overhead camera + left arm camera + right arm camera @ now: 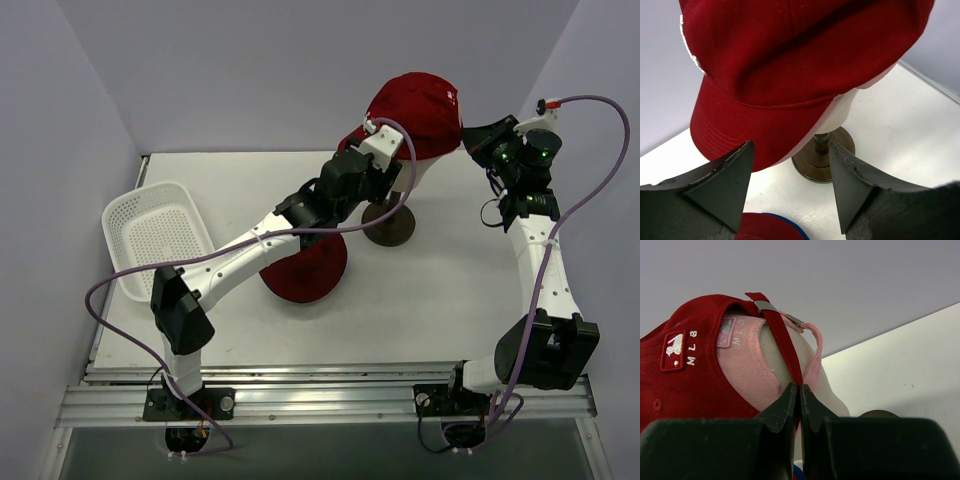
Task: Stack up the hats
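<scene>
White table (440, 300) below all, white mesh basket (150, 235) at its left. Near centre, dark red bucket hat (310, 270) lying flat, edge of a blue hat (792, 226) showing beneath. At the far centre, red cap (415, 110) seated over pink cap (747, 365) on the cream mannequin head (840, 112).

To settle this cap well: ease it down evenly front and back, line its brim up over the pink one, and avoid tipping the stand (388, 225).

Left gripper (790, 146) released and wide, just under the front of the red cap, brim edge above and between the fingers. Right gripper (799, 387) clenched behind the head, seemingly pinching the tail of the red strap (782, 345), though hard to confirm from this angle.
</scene>
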Controlling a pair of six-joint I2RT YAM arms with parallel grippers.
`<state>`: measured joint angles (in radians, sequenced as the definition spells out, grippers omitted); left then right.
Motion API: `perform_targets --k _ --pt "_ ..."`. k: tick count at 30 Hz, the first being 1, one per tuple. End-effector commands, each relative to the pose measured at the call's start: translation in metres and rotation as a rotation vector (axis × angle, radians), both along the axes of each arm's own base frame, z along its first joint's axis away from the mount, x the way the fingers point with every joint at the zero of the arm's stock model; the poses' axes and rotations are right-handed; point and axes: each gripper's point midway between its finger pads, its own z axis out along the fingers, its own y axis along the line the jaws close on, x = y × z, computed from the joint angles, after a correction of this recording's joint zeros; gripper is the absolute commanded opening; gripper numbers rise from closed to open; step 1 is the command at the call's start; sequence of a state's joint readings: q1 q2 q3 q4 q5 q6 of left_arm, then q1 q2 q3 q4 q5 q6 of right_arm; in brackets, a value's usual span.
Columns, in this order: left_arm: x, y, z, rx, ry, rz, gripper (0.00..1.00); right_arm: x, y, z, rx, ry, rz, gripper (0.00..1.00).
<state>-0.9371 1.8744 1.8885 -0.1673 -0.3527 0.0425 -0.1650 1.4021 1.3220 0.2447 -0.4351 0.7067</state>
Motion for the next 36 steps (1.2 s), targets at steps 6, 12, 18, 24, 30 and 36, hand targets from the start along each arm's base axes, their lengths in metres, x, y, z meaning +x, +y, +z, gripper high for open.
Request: perform_targets --k 6,12,18,24,30,36 --pt "0.006 0.017 0.03 0.017 -0.126 0.056 0.72 -0.013 0.013 -0.016 -0.003 0.075 0.079 0.0" --pt "0.016 0.011 0.031 0.005 -0.181 0.083 0.73 -0.014 0.014 -0.015 -0.005 0.072 0.082 0.0" --pt "0.022 0.004 0.028 0.016 -0.236 0.116 0.72 -0.014 0.013 -0.017 -0.006 0.073 0.082 0.0" --pt "0.024 -0.012 0.008 0.065 -0.242 0.095 0.71 -0.014 0.015 -0.016 -0.002 0.069 0.088 0.0" --pt "0.023 -0.019 0.0 0.086 -0.265 0.105 0.61 -0.014 0.015 -0.018 -0.001 0.068 0.092 0.0" --pt "0.021 -0.022 -0.002 0.084 -0.281 0.112 0.34 -0.015 0.015 -0.02 0.002 0.071 0.093 0.0"
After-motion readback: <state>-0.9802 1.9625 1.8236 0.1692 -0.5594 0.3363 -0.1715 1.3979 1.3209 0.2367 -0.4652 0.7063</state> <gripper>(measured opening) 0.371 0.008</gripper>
